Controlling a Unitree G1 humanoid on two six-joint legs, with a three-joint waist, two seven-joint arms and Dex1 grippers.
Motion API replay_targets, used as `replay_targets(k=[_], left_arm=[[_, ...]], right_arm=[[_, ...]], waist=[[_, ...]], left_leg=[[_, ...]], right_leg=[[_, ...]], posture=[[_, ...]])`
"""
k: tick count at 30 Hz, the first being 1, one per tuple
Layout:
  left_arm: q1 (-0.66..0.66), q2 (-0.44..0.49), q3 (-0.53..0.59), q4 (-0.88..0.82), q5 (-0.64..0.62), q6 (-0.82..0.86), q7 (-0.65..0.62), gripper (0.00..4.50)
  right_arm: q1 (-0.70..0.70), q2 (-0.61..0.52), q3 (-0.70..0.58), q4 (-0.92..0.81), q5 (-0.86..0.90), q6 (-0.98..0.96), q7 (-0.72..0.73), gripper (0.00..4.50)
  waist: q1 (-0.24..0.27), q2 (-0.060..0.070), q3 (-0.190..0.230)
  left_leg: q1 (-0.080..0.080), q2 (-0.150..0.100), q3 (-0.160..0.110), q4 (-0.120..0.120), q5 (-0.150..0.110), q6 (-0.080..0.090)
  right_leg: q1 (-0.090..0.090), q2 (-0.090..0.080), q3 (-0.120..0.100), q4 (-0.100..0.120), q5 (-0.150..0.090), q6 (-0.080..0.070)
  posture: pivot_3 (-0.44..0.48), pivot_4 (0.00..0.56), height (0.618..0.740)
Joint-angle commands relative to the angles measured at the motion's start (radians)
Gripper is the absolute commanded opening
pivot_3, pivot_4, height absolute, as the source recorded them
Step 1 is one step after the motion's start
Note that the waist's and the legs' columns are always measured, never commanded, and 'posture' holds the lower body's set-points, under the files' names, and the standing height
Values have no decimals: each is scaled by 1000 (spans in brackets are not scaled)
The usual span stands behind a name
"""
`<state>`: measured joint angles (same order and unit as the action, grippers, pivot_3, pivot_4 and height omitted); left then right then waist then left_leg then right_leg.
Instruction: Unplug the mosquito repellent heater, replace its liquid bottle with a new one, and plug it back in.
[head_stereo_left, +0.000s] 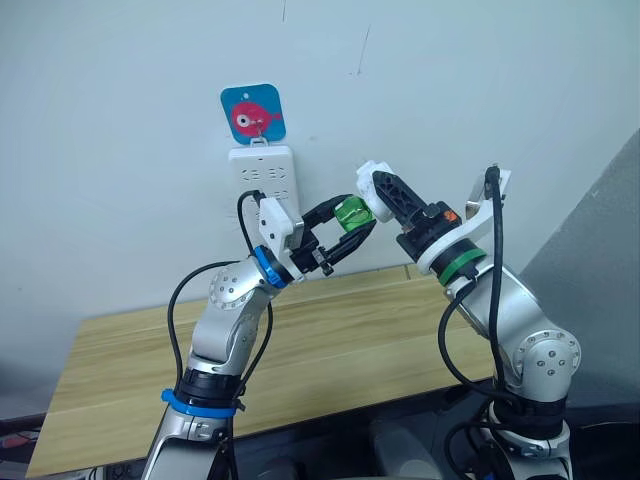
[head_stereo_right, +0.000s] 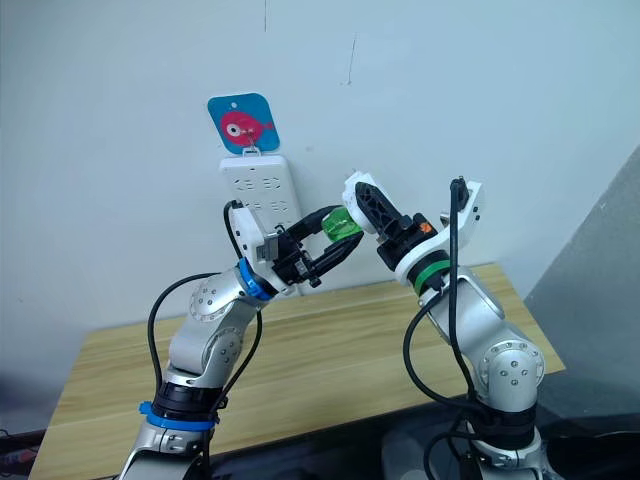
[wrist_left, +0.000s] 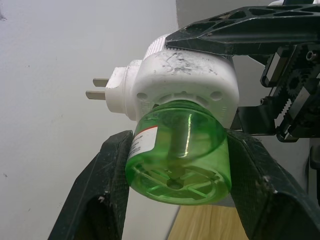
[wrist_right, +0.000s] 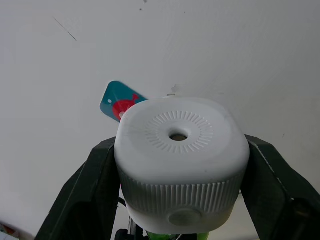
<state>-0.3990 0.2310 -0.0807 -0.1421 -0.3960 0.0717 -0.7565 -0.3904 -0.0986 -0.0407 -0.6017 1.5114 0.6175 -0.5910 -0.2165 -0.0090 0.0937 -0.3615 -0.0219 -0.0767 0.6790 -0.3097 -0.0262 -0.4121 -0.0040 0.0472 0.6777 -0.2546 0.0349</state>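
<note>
The heater (wrist_right: 182, 160) sat clamped between the right jaws (head_stereo_left: 378, 197); the left jaws (head_stereo_left: 345, 228) gripped the green bottle (wrist_left: 177, 152) beside it, above the table (head_stereo_left: 330, 340).

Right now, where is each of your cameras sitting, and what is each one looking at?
Left and right eye views: on the head, looking down over both arms at the wooden table and power strip.
Left wrist view: along the left gripper, shut on the green bottle.
Right wrist view: along the right gripper, shut on the heater.
Shared: both wrist views show the heater; every view shows the white wall.
</note>
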Motion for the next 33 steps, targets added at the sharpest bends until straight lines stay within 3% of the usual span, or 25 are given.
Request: replay_targets(k=[1, 3, 6, 11, 16, 26, 33], left_arm=[[-12, 5, 0, -23, -1, -38, -21, 2363], [-17, 15, -4, -9, 4, -55, -45, 2363], [-24, 43, -12, 18, 4, -82, -113, 2363], [-30, 128, -54, 86, -12, -132, -324, 2363], [-33, 175, -76, 143, -15, -197, -483, 2363], [18, 189, -62, 133, -9, -228, -528, 2363], [36, 204, -70, 113, -16, -251, -552, 2363]], right_arm=[[4, -4, -11, -27, 39, -36, 10, 3929], [33, -40, -28, -36, 71, -30, 22, 4500], [121, -158, -72, -53, 180, 10, 80, 4500], [293, -468, -210, -21, 383, 139, 302, 4500], [348, -684, -265, 55, 461, 247, 506, 4500], [390, -794, -202, 126, 461, 349, 689, 4500], [330, -754, -82, 140, 433, 351, 723, 4500]], waist=[[0, 0, 0], [2, 0, 0], [5, 0, 0], [20, 1, 1], [19, 2, 2], [27, 0, 5], [29, -2, 7]], left_leg=[[0, 0, 0, 0, 0, 0], [0, 0, 0, 0, 0, 0], [0, 0, -1, 0, 0, 0], [0, -1, -1, 0, 0, 1], [1, 0, 4, 0, -1, 1], [0, 9, 6, 0, -2, 4], [2, 10, 11, 0, -2, 4]], right_leg=[[0, 0, 0, 0, 0, 0], [0, 0, 0, 0, 0, 0], [1, 1, 0, -2, 0, 0], [3, 2, 2, -5, -1, 2], [7, 7, 2, -10, -2, 2], [8, 15, 14, -16, -2, 2], [7, 18, 22, -16, -1, 2]], posture=[[-237, 52, 740], [-238, 52, 740], [-241, 55, 740], [-248, 62, 740], [-253, 76, 740], [-232, 90, 740], [-226, 92, 740]])
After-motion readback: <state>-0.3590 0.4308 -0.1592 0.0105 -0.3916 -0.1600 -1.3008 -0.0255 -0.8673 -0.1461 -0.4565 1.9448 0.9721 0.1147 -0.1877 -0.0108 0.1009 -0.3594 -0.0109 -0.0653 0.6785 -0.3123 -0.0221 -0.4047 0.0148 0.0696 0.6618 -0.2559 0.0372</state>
